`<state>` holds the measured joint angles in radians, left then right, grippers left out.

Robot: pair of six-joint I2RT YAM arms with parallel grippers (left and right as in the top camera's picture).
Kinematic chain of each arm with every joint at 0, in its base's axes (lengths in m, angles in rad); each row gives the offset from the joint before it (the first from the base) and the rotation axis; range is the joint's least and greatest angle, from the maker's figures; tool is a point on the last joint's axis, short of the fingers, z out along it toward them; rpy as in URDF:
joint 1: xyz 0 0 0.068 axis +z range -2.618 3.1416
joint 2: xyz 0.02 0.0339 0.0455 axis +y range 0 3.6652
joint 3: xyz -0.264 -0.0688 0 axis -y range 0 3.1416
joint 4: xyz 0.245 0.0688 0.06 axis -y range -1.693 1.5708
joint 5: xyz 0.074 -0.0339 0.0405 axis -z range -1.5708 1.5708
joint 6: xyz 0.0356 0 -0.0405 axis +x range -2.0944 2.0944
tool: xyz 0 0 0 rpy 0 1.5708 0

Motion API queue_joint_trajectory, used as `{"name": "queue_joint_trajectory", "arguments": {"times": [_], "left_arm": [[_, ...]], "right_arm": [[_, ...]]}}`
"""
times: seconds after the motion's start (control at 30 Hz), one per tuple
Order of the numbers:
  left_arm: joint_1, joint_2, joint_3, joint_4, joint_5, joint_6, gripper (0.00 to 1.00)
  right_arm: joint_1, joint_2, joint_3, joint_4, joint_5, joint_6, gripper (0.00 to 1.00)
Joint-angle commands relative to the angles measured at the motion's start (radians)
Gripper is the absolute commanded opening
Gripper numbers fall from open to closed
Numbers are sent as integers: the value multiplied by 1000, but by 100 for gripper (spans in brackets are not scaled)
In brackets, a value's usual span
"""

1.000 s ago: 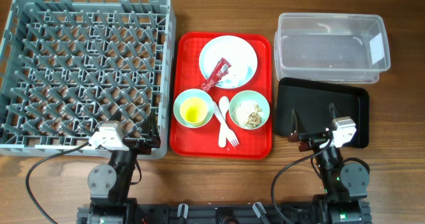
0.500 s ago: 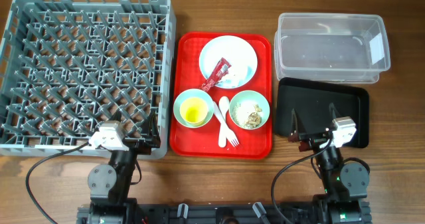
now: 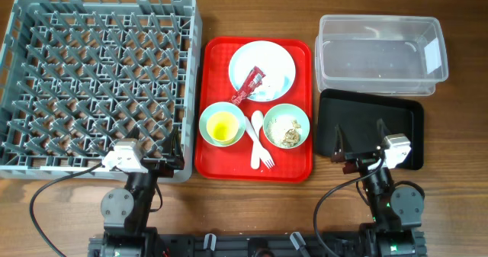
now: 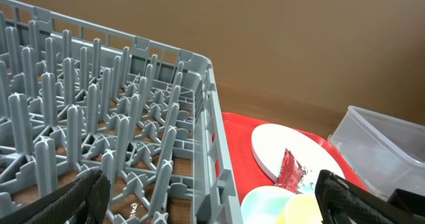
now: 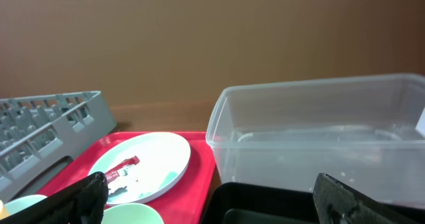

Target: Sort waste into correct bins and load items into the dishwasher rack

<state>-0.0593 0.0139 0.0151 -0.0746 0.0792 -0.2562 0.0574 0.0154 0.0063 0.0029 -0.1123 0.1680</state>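
On the red serving tray (image 3: 215, 158) lie a pale plate (image 3: 274, 68) with a red wrapper (image 3: 248, 88), a teal bowl (image 3: 207, 127) holding a yellow cup (image 3: 222, 125), a second bowl (image 3: 303, 127) with beige food scraps (image 3: 287, 132), and a white spoon and fork (image 3: 259, 141). The grey dishwasher rack (image 3: 99, 81) stands at the left. At the right are the clear tub (image 3: 380, 53) and the black tray (image 3: 404, 123). My left gripper (image 4: 212, 199) is open at the rack's near right corner. My right gripper (image 5: 212, 199) is open over the black tray's near edge.
The rack's right wall (image 4: 214, 137) runs to the right of my left fingers. Both arm bases (image 3: 130, 207) sit at the table's front edge with cables trailing. Bare wooden table (image 3: 252, 203) lies in front of the red tray.
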Motion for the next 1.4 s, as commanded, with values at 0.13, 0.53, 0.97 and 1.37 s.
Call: {"name": "queue_joint_trajectory", "arguments": {"times": [0.13, 0.53, 0.97, 1.37], "left_arm": [[-4, 49, 127, -234, -81, 9, 100], [-4, 539, 611, -654, -85, 9, 100], [-4, 752, 758, -809, -84, 9, 100], [-4, 752, 758, -809, -84, 9, 100]], "right_arm": [[5, 65, 138, -212, -7, 37, 100], [5, 569, 683, -644, -22, 0, 100], [5, 1090, 1238, -1050, -189, -109, 100], [236, 1318, 1563, -1117, -22, -8, 100]]}}
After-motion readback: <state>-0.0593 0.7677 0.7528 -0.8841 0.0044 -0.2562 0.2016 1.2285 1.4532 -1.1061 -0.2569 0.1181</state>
